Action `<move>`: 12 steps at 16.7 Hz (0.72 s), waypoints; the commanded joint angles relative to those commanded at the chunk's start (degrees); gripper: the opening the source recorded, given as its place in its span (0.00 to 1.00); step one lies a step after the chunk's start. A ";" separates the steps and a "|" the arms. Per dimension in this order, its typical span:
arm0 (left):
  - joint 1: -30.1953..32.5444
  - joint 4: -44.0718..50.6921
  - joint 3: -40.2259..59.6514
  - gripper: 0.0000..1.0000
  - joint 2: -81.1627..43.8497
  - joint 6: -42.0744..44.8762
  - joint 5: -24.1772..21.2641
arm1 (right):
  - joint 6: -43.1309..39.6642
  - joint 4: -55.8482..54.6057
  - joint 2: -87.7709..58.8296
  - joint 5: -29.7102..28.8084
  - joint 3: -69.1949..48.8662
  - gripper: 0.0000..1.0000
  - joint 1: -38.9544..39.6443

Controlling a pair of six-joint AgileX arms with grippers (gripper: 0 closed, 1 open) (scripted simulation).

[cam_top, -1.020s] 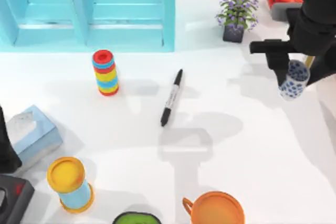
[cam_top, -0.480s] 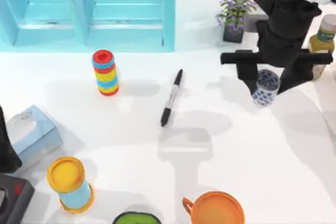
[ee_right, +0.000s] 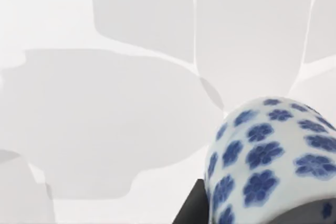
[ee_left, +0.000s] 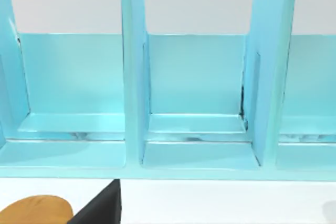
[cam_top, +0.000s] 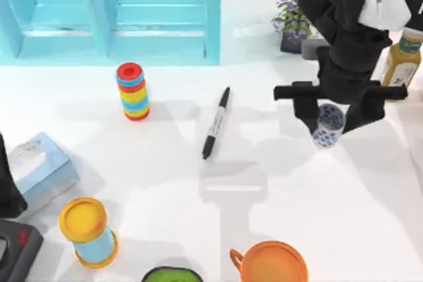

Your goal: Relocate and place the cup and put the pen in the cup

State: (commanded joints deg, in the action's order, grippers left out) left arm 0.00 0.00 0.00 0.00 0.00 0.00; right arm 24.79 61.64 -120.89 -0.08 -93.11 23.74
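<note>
My right gripper is shut on the cup, a small white cup with blue flowers, and holds it above the table right of centre. The right wrist view shows the cup close up over the white tabletop. The pen, black with a pale label band, lies flat on the table to the left of the cup, its length running front to back. My left arm is parked at the left edge.
A ring stack stands left of the pen. A light-blue shelf runs along the back left. At the front are a yellow-topped cylinder, an orange mug and a green bowl. A plant and bottle stand back right.
My right gripper has carried the cup leftward from the right edge toward the middle and slightly forward. The pen and left arm have not moved.
</note>
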 joint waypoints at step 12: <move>0.00 0.00 0.00 1.00 0.00 0.00 0.00 | 0.00 0.00 0.00 0.00 0.00 0.83 0.00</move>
State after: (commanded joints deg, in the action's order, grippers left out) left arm 0.00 0.00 0.00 0.00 0.00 0.00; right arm 24.79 61.64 -120.89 -0.08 -93.11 23.74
